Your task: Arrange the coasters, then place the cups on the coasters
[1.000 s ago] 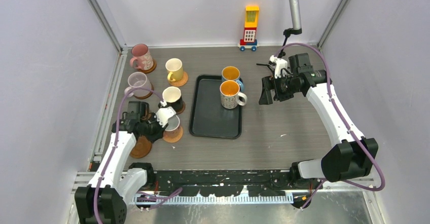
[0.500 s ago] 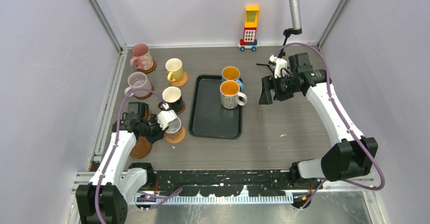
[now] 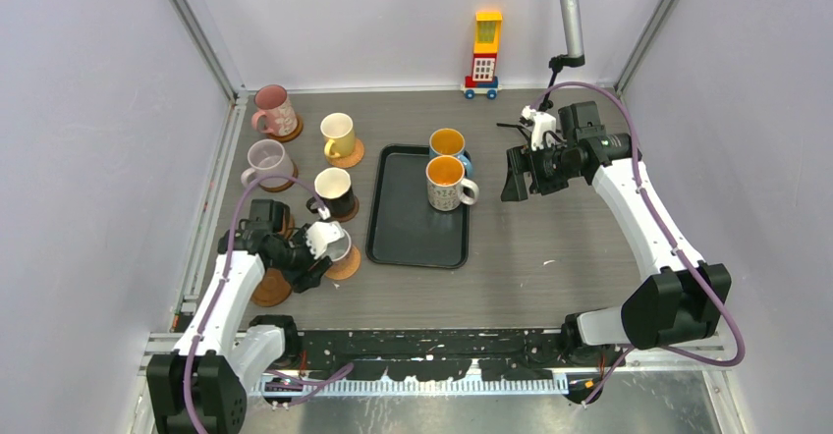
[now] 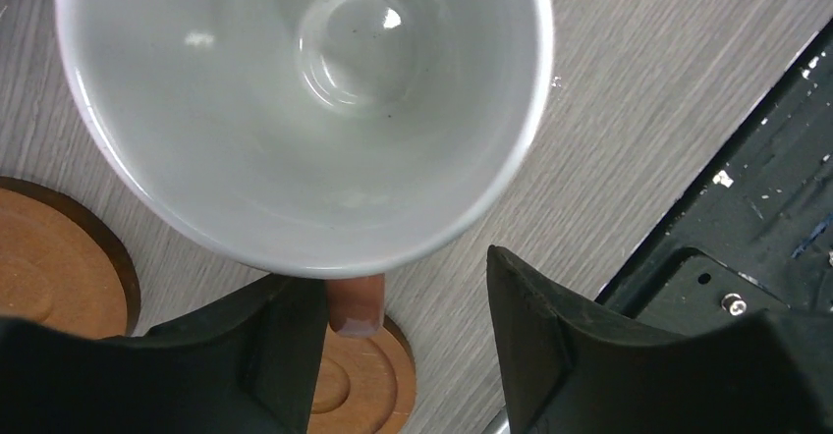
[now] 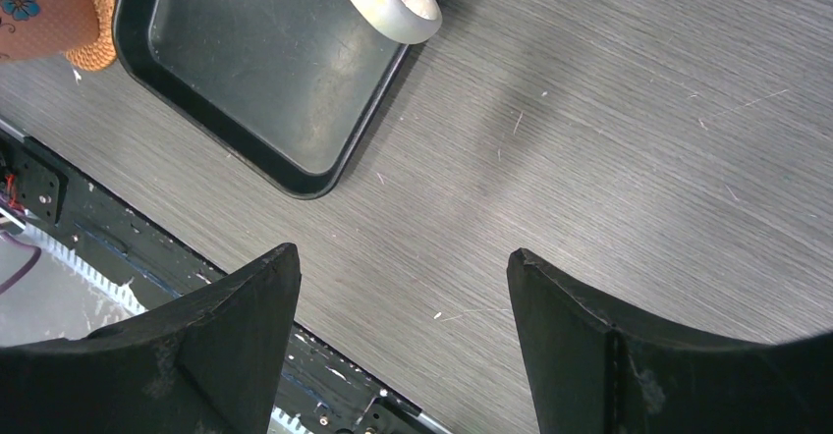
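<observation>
Handle (image 4: 356, 306) of the salmon mug (image 3: 337, 244) sits between the parted jaws of the left gripper (image 4: 405, 292). It lies right against one finger (image 4: 285, 346) and clear of the other, so the claw is spread and clamps nothing. The wrist view looks straight down into the mug's white inside. In the top view this mug stands on a coaster (image 3: 346, 267) at about 8 o'clock from the black tray (image 3: 398, 243).

Mugs number seven. Besides the salmon one, four more stand on coasters between 9 and 11 o'clock of the tray: black (image 3: 334, 190), lilac (image 3: 267, 162), pale yellow (image 3: 337, 135) and pink (image 3: 275, 110). The white-patterned mug (image 3: 445, 183) stands in the tray's 1 o'clock corner. The blue mug (image 3: 449, 145) is just behind it at the rim, and both have orange insides.

Coasters that can be counted number six: five under mugs and one bare coaster (image 3: 265, 289) at 7 o'clock of the salmon mug, partly under the left arm. A brown edge beside that arm's wrist may be a seventh; that cannot be told.

At 3 o'clock of the tray the right gripper (image 5: 403, 257) hangs over the bare table (image 3: 550, 257), jaws wide apart, touching nothing. A toy block tower (image 3: 484, 53) stands at 12 o'clock by the far wall.
</observation>
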Action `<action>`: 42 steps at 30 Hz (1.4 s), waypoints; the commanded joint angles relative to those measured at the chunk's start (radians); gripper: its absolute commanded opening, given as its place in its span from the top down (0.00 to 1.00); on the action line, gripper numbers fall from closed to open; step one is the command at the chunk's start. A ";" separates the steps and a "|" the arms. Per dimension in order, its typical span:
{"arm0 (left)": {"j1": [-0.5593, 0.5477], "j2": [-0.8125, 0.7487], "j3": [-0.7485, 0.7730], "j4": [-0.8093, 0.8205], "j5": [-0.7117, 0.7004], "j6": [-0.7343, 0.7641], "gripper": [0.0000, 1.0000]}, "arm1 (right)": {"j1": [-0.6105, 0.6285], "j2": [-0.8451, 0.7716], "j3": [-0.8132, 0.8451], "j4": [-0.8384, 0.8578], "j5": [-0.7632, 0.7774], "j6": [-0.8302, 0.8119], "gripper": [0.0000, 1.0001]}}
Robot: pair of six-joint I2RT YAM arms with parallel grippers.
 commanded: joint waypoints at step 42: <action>-0.400 0.392 0.802 0.073 -0.145 -0.629 0.27 | 0.061 0.259 0.128 0.233 0.228 -0.109 0.25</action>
